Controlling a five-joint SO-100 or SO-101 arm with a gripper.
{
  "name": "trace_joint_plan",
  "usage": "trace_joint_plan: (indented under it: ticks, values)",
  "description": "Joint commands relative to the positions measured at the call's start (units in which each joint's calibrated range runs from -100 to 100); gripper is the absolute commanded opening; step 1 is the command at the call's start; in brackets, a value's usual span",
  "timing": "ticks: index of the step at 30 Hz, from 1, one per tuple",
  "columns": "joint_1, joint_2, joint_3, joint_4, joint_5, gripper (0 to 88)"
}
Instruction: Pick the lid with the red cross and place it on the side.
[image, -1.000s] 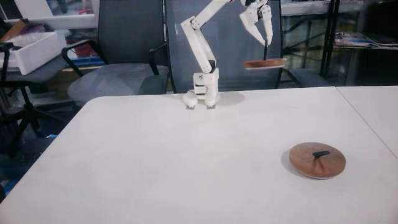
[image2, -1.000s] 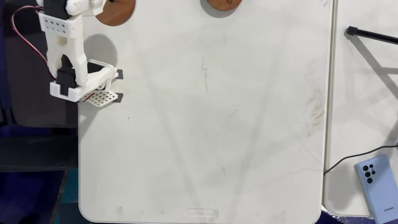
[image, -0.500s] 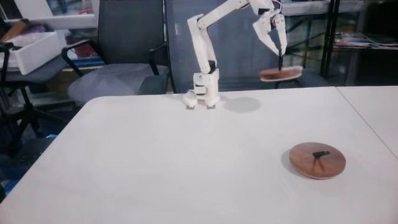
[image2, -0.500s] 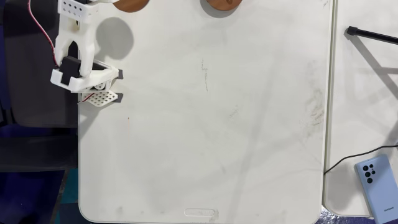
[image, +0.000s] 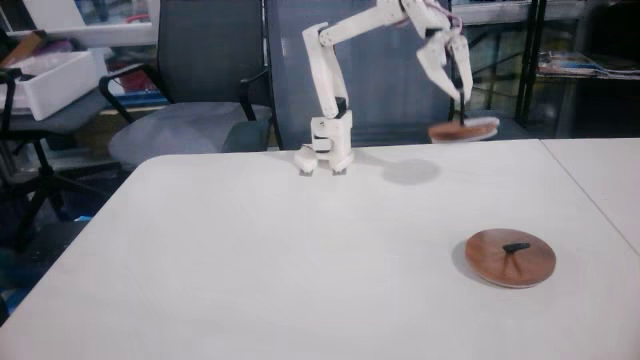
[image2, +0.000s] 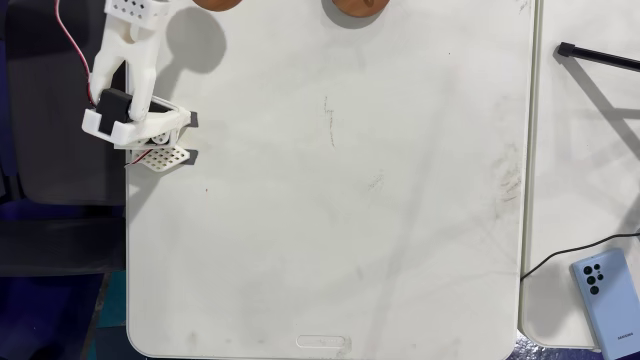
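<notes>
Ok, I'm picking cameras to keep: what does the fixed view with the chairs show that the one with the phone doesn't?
Chair view: the end effector carrying the lid above the table, plus office chairs. Phone view: a phone and a black cable. Both: the arm base, the larger disc, the white table.

My base (image: 328, 150) stands at the far edge of the big white table (image: 280, 260). A dark round wooden lid (image: 510, 258) with a black bar handle lies flat on the table, near its right side. Just beside it is a second white table (image2: 580, 150), where a blue phone (image2: 603, 287) and a black cable (image2: 598, 56) lie.
</notes>
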Motion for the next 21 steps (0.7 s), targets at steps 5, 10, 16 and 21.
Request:
trace_joint_plan:
  ticks: [5, 10, 16, 21]
  values:
    - [0.49, -1.34, 15.52, -12.01, -2.89, 0.0]
    - [0.57, -1.26, 16.88, -13.54, -2.93, 0.0]
    - [0.04, -1.26, 25.31, -18.76, -2.93, 0.0]
    - [0.04, -1.26, 37.00, -28.94, -2.98, 0.0]
